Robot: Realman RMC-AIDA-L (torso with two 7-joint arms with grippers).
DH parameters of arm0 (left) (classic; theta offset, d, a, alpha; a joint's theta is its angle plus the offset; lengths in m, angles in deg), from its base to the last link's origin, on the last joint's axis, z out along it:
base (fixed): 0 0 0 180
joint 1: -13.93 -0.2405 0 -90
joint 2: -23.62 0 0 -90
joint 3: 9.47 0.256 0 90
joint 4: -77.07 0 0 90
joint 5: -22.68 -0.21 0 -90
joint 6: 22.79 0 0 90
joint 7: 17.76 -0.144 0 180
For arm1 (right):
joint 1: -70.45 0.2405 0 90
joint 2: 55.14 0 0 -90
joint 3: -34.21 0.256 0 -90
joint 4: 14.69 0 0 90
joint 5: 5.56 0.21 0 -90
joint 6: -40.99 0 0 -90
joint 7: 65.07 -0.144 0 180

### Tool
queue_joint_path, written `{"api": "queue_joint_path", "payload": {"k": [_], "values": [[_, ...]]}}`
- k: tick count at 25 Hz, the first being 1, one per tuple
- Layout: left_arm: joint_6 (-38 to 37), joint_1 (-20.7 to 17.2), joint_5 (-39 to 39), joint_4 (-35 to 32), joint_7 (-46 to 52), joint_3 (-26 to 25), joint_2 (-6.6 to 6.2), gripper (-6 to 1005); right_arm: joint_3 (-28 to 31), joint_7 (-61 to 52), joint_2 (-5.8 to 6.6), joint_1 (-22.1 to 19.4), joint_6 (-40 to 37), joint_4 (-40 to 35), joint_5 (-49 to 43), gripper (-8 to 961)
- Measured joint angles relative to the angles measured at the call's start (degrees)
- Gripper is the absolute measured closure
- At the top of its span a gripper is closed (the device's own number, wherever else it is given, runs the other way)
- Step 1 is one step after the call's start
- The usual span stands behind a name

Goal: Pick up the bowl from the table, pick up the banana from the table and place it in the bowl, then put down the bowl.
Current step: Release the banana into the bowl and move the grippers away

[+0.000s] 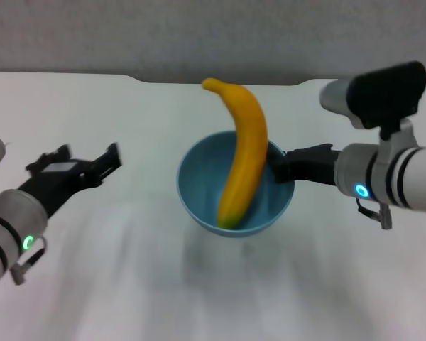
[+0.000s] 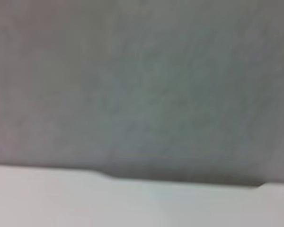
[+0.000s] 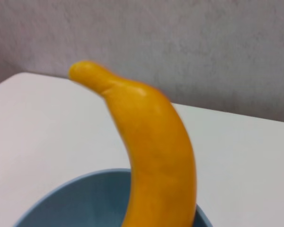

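Your right gripper (image 1: 278, 169) pinches the rim of the light, glossy bowl (image 1: 199, 186) above the table (image 1: 128, 284), the banana (image 1: 243, 153) leaning inside it (top-heavy), while the left gripper (image 1: 108, 162) hangs wide and empty well apart.

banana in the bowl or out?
In. The banana has its lower end inside the bowl, its upper end leaning out over the far rim.
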Motion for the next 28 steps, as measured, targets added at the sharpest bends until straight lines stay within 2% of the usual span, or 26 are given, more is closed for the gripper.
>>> {"api": "queue_joint_path", "payload": {"k": [1, 2, 7, 13, 28], "values": [[-5.2, 0.6, -1.8, 0.6, -0.1, -1.5, 0.1, 103, 1.4, 0.0, -0.04, 2.7, 3.2, 2.1, 0.0, 899], [-5.2, 0.6, -1.8, 0.6, -0.1, -1.5, 0.1, 103, 1.4, 0.0, -0.04, 2.7, 3.2, 2.1, 0.0, 899], [-16.0, 2.3, -5.6, 0.4, -0.2, -4.9, 0.28, 106, 2.8, 0.0, -0.2, 8.4, 6.5, 9.4, 0.2, 898], [-18.4, 2.5, -7.2, -1.8, -0.2, -7.9, 0.51, 109, 2.2, 0.0, -0.41, 7.4, 3.5, 10.5, 0.2, 897], [-18.7, 3.1, -8.1, -4.6, -0.1, -8.4, 0.51, 108, -0.2, 0.9, -0.42, 3.3, -3.6, 15.9, 4.0, 896]]}}
